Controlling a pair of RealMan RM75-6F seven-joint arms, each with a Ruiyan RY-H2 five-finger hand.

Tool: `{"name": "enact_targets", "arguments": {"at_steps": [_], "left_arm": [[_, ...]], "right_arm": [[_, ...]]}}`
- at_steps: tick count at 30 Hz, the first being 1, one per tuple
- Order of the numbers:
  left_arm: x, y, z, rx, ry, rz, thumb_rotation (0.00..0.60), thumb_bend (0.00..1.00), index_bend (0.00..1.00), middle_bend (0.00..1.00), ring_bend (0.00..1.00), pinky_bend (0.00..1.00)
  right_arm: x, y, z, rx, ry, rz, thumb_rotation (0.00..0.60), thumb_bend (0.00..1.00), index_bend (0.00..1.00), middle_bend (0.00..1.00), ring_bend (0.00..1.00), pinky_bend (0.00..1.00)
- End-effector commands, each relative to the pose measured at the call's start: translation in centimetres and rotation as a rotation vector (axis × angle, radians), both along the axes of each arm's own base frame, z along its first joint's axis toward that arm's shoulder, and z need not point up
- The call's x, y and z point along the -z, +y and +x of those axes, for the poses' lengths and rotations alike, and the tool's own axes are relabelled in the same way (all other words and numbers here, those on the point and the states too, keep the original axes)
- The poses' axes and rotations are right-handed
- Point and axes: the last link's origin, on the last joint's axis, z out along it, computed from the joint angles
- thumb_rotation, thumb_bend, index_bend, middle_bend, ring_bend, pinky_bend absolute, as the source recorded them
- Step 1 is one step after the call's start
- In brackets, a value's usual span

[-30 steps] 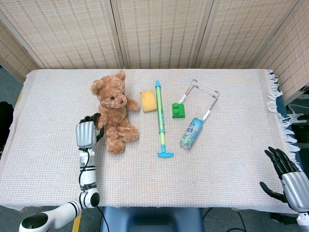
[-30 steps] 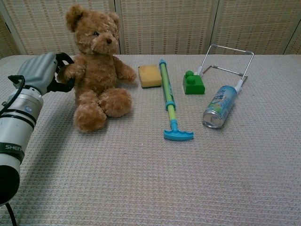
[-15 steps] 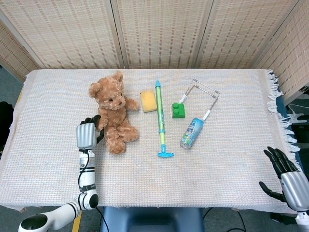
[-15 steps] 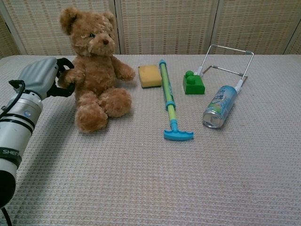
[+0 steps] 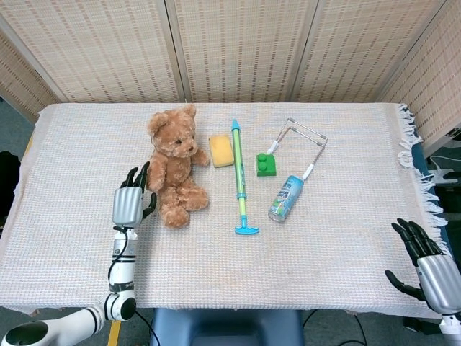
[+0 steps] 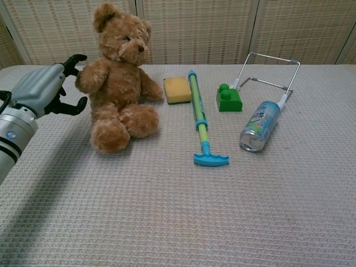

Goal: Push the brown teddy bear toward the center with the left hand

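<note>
**Bear released after a short push toward the middle**

The brown teddy bear [image 5: 173,164] sat upright on the left part of the table, its near arm just beside the yellow sponge [image 5: 221,151]. Compared with half a second before, its head had moved a little to the right and it sat straighter, where earlier it leaned to the left. The left hand [image 5: 129,202] was no longer on the bear's arm. It had drawn back to the left and its fingers [image 6: 74,59] were spread apart, with nothing in them. In the chest view there was no clear gap between the fingertips and the bear's fur.

This probably meant that one push was finished. The bear had gone only a small way, and it was still left of the blue-green toy pump [image 5: 240,180], so I judged that the task was not complete and another push could be needed.

Further right lay the green brick [image 5: 266,164], the wire stand [image 5: 302,143] and the can [image 5: 286,197], all unmoved. The right hand [image 5: 430,264] rested at the near right corner, open-fingered, holding nothing, as before.
</note>
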Motion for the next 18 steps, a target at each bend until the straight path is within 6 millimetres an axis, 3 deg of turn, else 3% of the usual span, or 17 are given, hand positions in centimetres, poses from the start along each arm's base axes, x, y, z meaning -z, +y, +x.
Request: {"name": "enact_targets", "arguments": {"at_steps": [1, 8, 12, 15, 18], "left_arm": [[-2.1, -4.2, -3.2, 0.002, 0.081, -0.089, 0.600, 0.45, 0.00, 0.02, 0.05, 0.36], [-5.7, -10.9, -6.4, 0.031, 0.029, -0.111, 0.600, 0.44, 0.00, 0.04, 0.05, 0.36], [-6.3, -12.0, -6.8, 0.043, 0.022, -0.112, 0.600, 0.44, 0.00, 0.06, 0.06, 0.36], [-7.5, -14.6, -7.5, 0.057, -0.027, -0.122, 0.600, 0.44, 0.00, 0.09, 0.07, 0.36], [-8.1, -14.9, -7.5, 0.069, -0.040, -0.130, 0.600, 0.44, 0.01, 0.10, 0.09, 0.36]], "right_arm": [[0.1, 0.0, 0.0, 0.003, 0.002, 0.000, 0.600, 0.14, 0.00, 0.02, 0.00, 0.21], [0.3, 0.0, 0.1, 0.005, 0.009, -0.004, 0.600, 0.14, 0.00, 0.02, 0.00, 0.21], [0.4, 0.0, 0.1, 0.006, 0.012, -0.003, 0.600, 0.14, 0.00, 0.02, 0.00, 0.21], [0.5, 0.0, 0.0, 0.012, 0.021, -0.010, 0.600, 0.14, 0.00, 0.02, 0.00, 0.22], [0.6, -0.1, 0.1, 0.014, 0.021, -0.020, 0.600, 0.14, 0.00, 0.02, 0.00, 0.22]]}}
